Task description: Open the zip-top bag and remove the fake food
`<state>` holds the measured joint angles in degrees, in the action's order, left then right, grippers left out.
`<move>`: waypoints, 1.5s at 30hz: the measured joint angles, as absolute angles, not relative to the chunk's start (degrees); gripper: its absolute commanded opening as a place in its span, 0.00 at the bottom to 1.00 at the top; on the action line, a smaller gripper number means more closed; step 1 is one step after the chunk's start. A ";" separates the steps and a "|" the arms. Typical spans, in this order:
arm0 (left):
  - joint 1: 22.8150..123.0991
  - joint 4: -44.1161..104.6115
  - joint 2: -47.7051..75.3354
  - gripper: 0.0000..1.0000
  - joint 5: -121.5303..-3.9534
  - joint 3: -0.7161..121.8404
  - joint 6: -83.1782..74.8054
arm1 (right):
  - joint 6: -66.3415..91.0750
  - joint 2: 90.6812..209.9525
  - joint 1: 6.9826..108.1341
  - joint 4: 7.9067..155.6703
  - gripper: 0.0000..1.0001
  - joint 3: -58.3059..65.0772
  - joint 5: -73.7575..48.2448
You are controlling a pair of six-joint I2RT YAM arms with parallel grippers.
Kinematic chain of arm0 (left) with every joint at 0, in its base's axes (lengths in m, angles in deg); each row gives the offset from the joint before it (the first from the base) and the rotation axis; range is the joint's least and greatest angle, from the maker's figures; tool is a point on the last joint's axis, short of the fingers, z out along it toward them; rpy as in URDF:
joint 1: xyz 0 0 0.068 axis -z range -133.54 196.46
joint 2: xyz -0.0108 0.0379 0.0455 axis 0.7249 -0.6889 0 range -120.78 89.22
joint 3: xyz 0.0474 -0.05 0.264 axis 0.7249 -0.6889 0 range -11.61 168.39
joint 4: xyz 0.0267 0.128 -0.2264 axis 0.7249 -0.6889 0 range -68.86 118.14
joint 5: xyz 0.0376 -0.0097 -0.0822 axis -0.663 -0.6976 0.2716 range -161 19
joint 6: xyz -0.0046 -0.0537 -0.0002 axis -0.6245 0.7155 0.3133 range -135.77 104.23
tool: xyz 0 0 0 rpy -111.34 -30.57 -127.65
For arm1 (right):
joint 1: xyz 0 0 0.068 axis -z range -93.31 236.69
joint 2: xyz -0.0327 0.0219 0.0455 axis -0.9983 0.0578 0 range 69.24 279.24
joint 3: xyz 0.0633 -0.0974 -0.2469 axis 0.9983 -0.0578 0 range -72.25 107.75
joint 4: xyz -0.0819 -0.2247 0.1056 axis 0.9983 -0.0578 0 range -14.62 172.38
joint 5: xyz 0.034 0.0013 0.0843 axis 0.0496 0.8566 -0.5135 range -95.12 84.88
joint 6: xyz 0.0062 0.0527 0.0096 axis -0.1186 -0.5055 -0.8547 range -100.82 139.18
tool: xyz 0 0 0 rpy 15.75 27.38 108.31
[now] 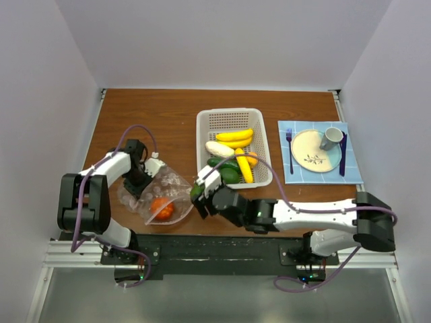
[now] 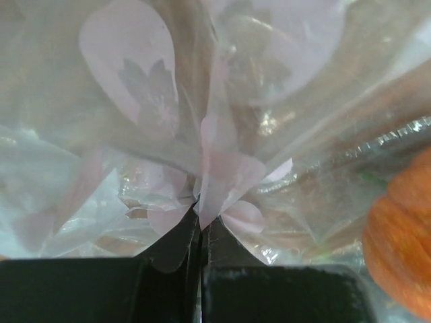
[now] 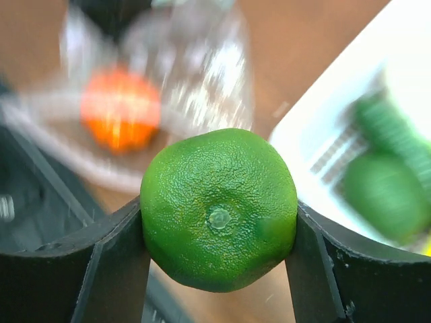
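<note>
My left gripper (image 2: 201,232) is pinched together on a fold of the bag (image 1: 168,190); the bag lies on the table (image 1: 168,114) to the left of the basket (image 1: 202,131), apart from it; the tomato (image 1: 161,208) sits inside the bag, on its side towards the basket; my right gripper (image 1: 199,195) is clamped on the green round (image 3: 219,208), just off the basket's near left corner, between basket and bag; a banana (image 1: 234,136), the white oval (image 1: 219,149) and a green piece (image 1: 229,175) lie in the basket
</note>
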<state>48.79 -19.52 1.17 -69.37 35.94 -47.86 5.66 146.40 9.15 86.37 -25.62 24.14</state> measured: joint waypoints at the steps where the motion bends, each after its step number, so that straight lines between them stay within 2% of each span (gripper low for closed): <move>1: 48.79 -19.84 1.28 0.00 -68.50 36.42 -47.82 | 6.12 145.29 10.50 86.11 0.03 -24.46 24.56; 3: 48.79 -20.96 1.65 0.00 -66.93 37.80 -47.78 | 6.71 144.28 15.03 85.48 0.14 -21.90 25.56; 4: 48.79 -21.39 2.09 0.00 -66.18 38.52 -47.73 | 6.82 144.43 18.09 84.95 0.46 -20.61 26.26; 6: 48.79 -22.77 3.36 0.00 -64.74 40.18 -47.69 | 6.82 145.66 23.46 83.71 0.90 -18.99 27.53; 7: 48.79 -23.27 4.19 0.00 -64.15 40.88 -47.69 | 6.82 146.71 25.85 82.94 0.99 -18.49 28.31; 11: 48.79 -24.37 6.77 0.00 -63.01 42.15 -47.73 | 7.00 151.43 30.87 79.62 0.99 -18.16 31.51; 16: 48.79 -24.63 6.90 0.00 -63.74 41.28 -47.71 | 7.28 149.86 28.23 77.52 0.99 -19.61 32.05; 21: 48.79 -23.36 5.74 0.00 -65.88 38.67 -47.62 | 9.27 144.70 15.40 81.06 0.98 -19.96 33.54; 26: 48.79 -22.09 4.51 0.00 -67.17 37.65 -46.81 | 9.09 150.47 5.43 86.53 0.93 -19.98 31.05; 32: 48.79 -21.39 4.32 0.00 -67.80 37.47 -46.55 | 7.59 163.93 5.48 91.31 0.93 -20.07 27.40; 37: 48.87 -20.96 3.84 0.00 -68.02 37.43 -46.40 | 7.65 171.54 6.04 93.78 0.99 -17.03 26.00; 45: 49.62 -20.19 3.71 0.00 -68.24 35.96 -46.40 | 5.77 174.27 7.90 101.08 0.99 -13.75 22.24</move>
